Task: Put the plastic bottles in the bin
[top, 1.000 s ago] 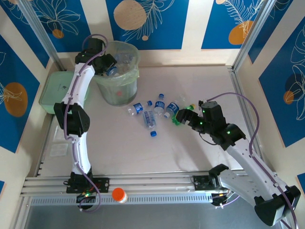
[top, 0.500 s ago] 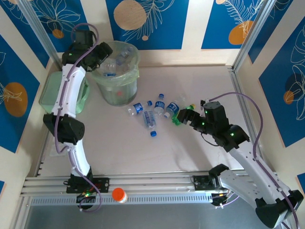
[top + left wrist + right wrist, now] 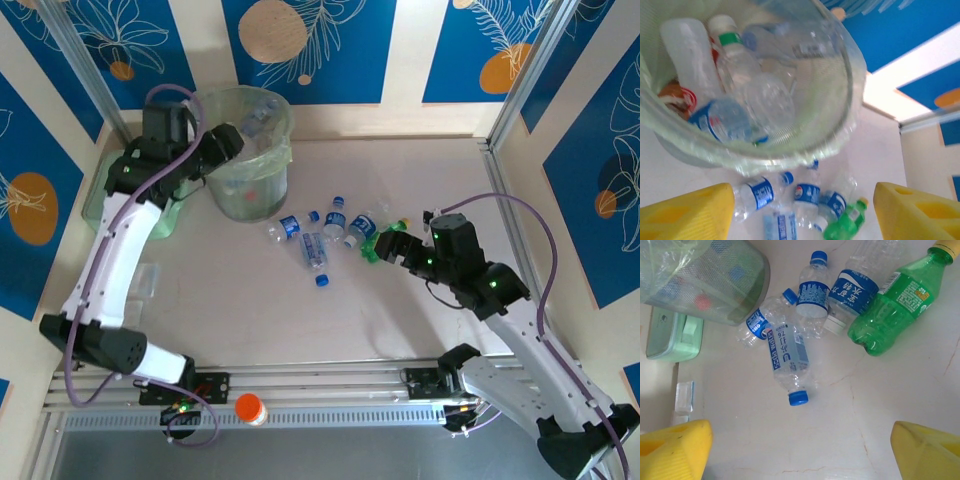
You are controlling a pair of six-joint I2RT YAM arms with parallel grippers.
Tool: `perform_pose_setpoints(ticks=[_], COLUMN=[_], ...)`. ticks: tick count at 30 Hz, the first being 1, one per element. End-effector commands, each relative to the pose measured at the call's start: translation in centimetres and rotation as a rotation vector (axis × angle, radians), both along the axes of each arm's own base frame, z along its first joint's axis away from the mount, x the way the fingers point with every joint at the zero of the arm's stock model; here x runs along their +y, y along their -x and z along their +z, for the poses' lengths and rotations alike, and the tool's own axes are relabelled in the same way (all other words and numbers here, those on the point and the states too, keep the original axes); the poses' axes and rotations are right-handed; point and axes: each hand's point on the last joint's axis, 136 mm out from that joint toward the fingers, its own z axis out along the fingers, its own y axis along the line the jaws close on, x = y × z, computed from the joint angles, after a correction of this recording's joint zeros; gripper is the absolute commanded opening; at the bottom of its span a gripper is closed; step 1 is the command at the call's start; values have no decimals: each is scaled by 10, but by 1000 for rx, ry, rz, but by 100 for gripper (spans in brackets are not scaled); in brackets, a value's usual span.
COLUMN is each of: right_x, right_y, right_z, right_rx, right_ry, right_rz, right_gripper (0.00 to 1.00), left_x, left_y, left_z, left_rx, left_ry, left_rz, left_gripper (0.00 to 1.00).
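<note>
Right of the bin, our wide, empty right jaws sit nearest the slanting green bottle; left jaws hover open, empty.

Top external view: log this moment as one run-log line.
left gripper: open, empty, by bin | right gripper: open, empty, near green bottle | bin: several bottles inside | table: four clear bottles, green bottle lying

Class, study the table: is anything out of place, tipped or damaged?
Yes. Five bottles lie tipped in a loose heap on the table right of the bin, not inside it; the green bottle looks dented.
</note>
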Motion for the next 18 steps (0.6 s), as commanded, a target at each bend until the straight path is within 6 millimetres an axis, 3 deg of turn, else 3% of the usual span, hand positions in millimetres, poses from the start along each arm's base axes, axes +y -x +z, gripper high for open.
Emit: perform_pose_setpoints(ticks=[1,4,9,15,18], right_x=[-1,4,-6,-20,-28], right_y=[0,-2,-15,-39,-54], right_z=[7,-2,-21,-61,-83], right_rx=[-6,34,129,327,423], right_ry=[41,87,165,137,62], right_rz=[18,65,-4,-215,-323], right_gripper=[91,90,90,87,86], left_x=[-22,-48,-63,-56,-55], left_y=[27,57,95,110,114], left_z=[1,-4,-26,-53,-57], left_rx=[-56,-105,-139,-224,-279], left_ry=[-34,-40,-79,-165,-184], left_rz=[-144,-328,-473,-490,-485], left_gripper=[71,71,71,72,72])
